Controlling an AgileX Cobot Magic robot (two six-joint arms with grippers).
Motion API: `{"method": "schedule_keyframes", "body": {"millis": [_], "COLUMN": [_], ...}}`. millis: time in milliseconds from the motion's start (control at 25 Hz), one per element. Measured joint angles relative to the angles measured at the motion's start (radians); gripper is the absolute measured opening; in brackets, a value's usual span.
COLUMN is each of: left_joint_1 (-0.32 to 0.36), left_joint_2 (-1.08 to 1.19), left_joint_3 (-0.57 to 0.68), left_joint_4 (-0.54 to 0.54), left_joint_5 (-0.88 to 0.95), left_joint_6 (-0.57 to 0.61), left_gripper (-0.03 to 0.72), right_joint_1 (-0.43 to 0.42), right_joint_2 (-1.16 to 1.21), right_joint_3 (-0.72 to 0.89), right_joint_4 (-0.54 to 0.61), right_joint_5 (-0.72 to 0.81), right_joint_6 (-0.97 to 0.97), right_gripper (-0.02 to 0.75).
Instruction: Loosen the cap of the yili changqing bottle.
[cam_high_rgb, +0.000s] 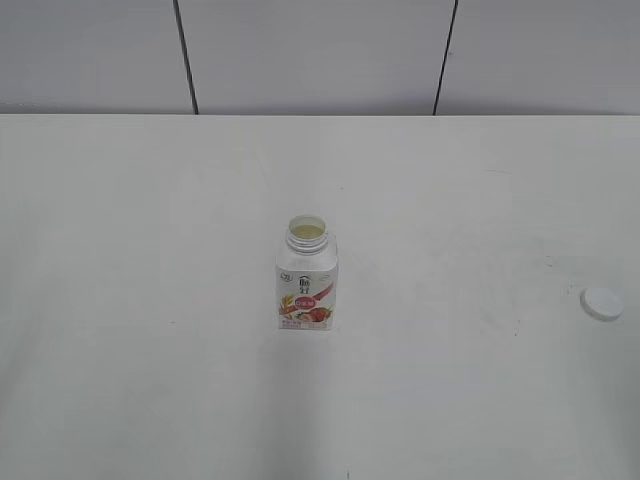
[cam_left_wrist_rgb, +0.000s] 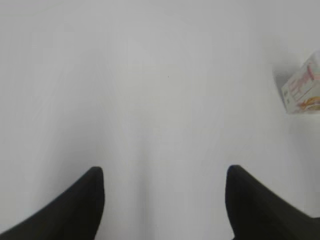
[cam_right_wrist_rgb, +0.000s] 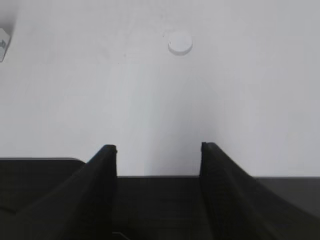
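The yili changqing bottle (cam_high_rgb: 306, 277) stands upright at the middle of the white table, its neck open with no cap on it. Its label edge shows at the right of the left wrist view (cam_left_wrist_rgb: 302, 85), and a corner of it at the left edge of the right wrist view (cam_right_wrist_rgb: 2, 44). The white cap (cam_high_rgb: 602, 303) lies flat on the table at the far right, apart from the bottle; it also shows in the right wrist view (cam_right_wrist_rgb: 180, 42). My left gripper (cam_left_wrist_rgb: 164, 175) is open and empty over bare table. My right gripper (cam_right_wrist_rgb: 159, 148) is open and empty, well short of the cap. Neither arm shows in the exterior view.
The white table (cam_high_rgb: 150, 300) runs to a far edge below a grey panelled wall (cam_high_rgb: 310, 50). A dark surface (cam_right_wrist_rgb: 40, 190) lies under the right gripper at the table's near edge.
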Motion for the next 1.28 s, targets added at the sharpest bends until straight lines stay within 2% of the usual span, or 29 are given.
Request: {"method": "schedule_keyframes", "body": {"millis": [240, 440, 640, 880, 1280], "left_joint_1": [0.0, 0.0, 0.0, 0.002, 0.015], "left_joint_2": [-0.192, -0.312, -0.318, -0.318, -0.318], "left_joint_3": [0.014, 0.022, 0.03, 0.032, 0.035], "left_joint_4": [0.004, 0.004, -0.003, -0.034, -0.068], "left_joint_5": [0.063, 0.087, 0.084, 0.077, 0.077], "left_joint_6": [0.0, 0.01, 0.036, 0.152, 0.175], "left_gripper": [0.468, 0.465, 0.464, 0.46, 0.46], "right_joint_1": [0.0, 0.0, 0.0, 0.0, 0.0], "right_joint_2": [-0.165, -0.188, -0.188, -0.188, -0.188], "right_joint_3": [0.003, 0.005, 0.006, 0.038, 0.039], "right_joint_4": [-0.001, -0.002, -0.002, -0.003, -0.003], "right_joint_5": [-0.006, -0.01, -0.018, -0.093, -0.102], "right_joint_6": [-0.009, -0.01, -0.013, -0.042, -0.044], "right_gripper": [0.427, 0.427, 0.427, 0.427, 0.427]}}
